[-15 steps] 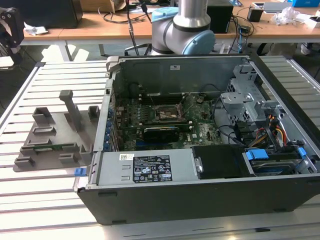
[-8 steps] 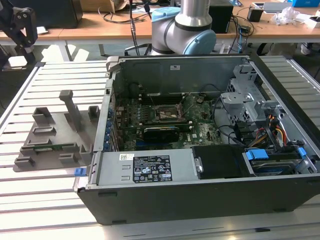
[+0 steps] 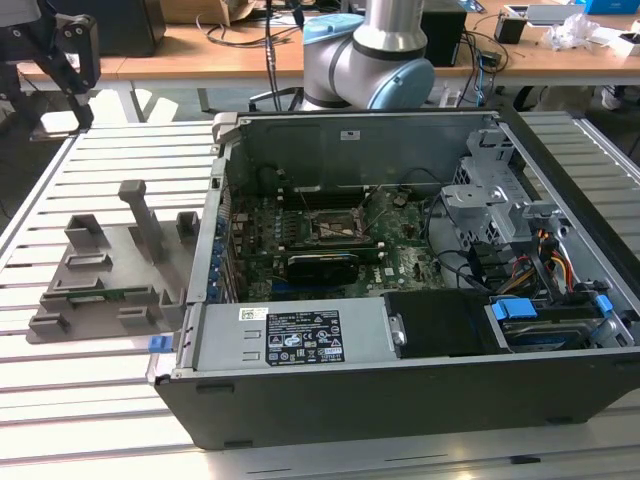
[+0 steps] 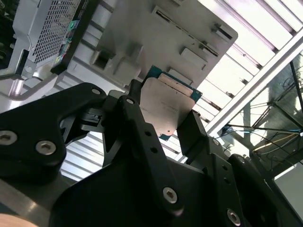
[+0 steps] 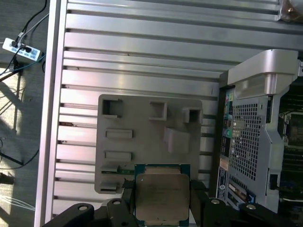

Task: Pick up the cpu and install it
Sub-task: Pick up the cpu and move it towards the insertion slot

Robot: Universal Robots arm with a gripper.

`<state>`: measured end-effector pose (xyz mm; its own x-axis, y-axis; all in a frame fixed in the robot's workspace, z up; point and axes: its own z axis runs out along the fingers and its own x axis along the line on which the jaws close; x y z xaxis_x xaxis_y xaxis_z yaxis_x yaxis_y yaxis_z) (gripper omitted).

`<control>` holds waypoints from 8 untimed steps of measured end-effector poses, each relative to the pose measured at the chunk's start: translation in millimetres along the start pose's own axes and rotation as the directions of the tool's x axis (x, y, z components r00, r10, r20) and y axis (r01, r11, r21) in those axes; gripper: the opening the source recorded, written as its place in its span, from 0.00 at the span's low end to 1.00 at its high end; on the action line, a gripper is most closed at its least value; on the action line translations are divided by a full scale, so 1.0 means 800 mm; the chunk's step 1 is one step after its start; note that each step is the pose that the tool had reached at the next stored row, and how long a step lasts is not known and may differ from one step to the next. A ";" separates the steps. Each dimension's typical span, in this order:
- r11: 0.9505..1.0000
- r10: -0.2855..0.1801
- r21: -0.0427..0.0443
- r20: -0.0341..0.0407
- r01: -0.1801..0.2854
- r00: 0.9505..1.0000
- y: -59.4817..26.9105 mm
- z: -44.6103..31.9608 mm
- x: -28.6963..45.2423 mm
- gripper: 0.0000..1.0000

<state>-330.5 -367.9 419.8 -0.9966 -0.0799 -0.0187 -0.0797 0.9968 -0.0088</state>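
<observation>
The hand (image 5: 162,189) is closed on the cpu (image 5: 162,198), with a finger pressed to each of two opposite edges, and holds it lifted over the grey tray (image 5: 142,123). The tray lies on the slatted table (image 5: 142,47), between the table's edge and the open computer case (image 5: 251,127).
</observation>
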 end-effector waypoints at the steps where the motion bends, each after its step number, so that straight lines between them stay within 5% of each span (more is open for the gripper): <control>1: 1.000 0.000 0.000 0.000 0.000 1.000 0.000 0.0002 -0.0058 0.55; 8: 1.000 0.000 0.000 0.000 0.000 1.000 -0.003 0.0007 -0.0320 0.55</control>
<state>-304.8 -367.9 419.8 -0.9966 -0.0798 -0.0185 -0.0797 0.9968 -0.0087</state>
